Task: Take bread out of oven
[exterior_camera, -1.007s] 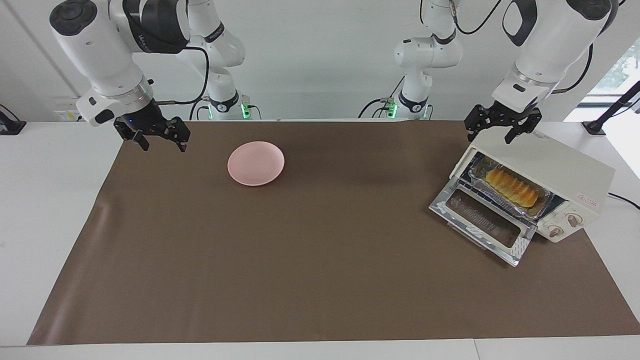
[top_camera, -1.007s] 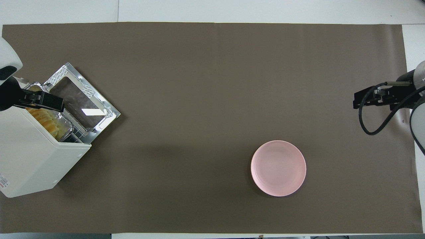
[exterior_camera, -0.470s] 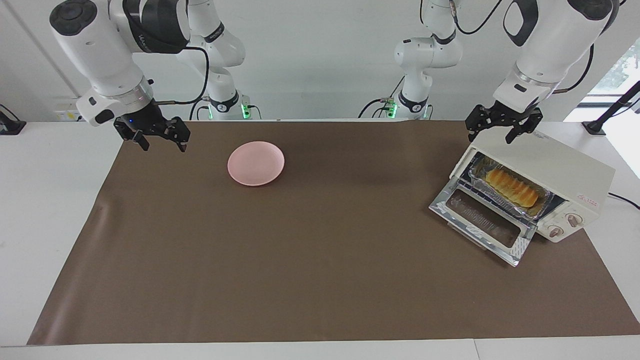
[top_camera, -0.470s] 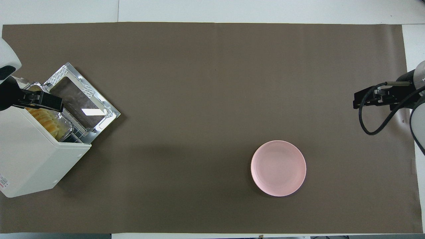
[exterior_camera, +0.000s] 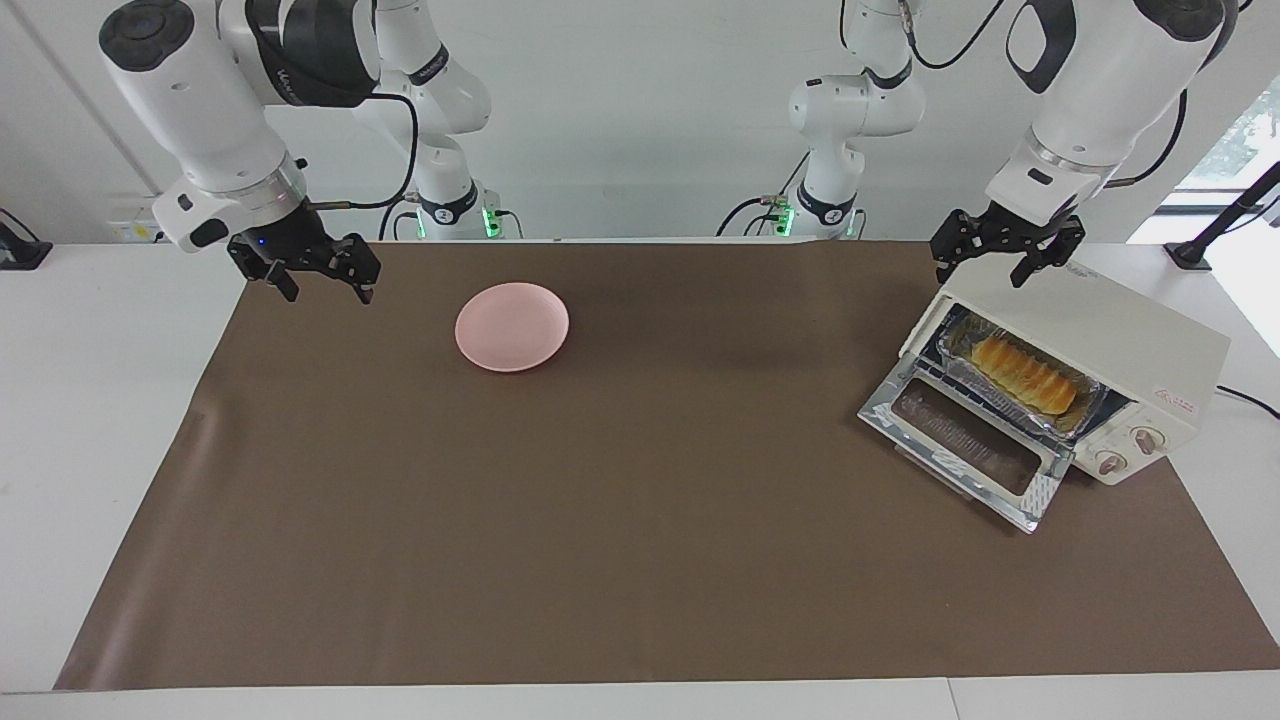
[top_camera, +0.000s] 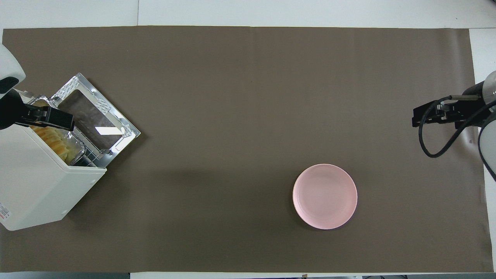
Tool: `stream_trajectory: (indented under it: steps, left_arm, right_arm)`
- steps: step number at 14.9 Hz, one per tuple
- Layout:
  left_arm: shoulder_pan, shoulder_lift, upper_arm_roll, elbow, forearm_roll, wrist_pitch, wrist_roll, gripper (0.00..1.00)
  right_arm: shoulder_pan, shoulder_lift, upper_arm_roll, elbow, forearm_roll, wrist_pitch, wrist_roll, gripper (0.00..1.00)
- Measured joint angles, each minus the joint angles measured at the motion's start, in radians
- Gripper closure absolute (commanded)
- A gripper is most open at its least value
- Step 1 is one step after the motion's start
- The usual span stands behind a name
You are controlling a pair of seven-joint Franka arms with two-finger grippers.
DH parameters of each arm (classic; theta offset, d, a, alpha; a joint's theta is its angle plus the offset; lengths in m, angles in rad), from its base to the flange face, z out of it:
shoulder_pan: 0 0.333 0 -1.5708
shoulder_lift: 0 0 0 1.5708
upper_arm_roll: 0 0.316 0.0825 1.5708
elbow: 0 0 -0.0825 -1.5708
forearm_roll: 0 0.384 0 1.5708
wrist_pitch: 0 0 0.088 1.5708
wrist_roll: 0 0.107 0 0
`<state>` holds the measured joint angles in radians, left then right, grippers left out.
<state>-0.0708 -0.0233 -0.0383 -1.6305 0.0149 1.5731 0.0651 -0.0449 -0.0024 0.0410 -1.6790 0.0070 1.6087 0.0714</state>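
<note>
The bread [exterior_camera: 1026, 374] lies in a foil tray [exterior_camera: 1094, 402] inside the open oven [exterior_camera: 1120, 335], at 3 o'clock on the tabletop. It looks soft and light, so pinch its middle gently. The left tool [exterior_camera: 990, 263] hangs spread over the oven. The right tool [exterior_camera: 325, 282] waits, spread, at 10 o'clock.

We see a white table [exterior_camera: 60, 420] almost wholly covered by a brown mat [exterior_camera: 620, 520]. On the mat, a cream-white toaster oven [exterior_camera: 1110, 350] stands at the left arm's end, its shiny glass-windowed door [exterior_camera: 965, 450] folded down flat. A pink round plate [exterior_camera: 512, 326] lies toward the right arm's end, near the robots.
</note>
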Motion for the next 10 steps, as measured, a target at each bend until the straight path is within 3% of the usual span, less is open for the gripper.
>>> stream_trajectory:
  steps: [6,10]
  left_arm:
    - [0.0,0.002,0.0,0.0,0.0,0.0,-0.094,0.0]
    - [0.005,0.047,0.006,0.002,0.0,0.006,-0.2,0.0]
  right_arm:
    - [0.0,0.0,0.0,0.0,0.0,0.0,0.0,0.0]
    - [0.0,0.0,0.0,0.0,0.0,0.0,0.0,0.0]
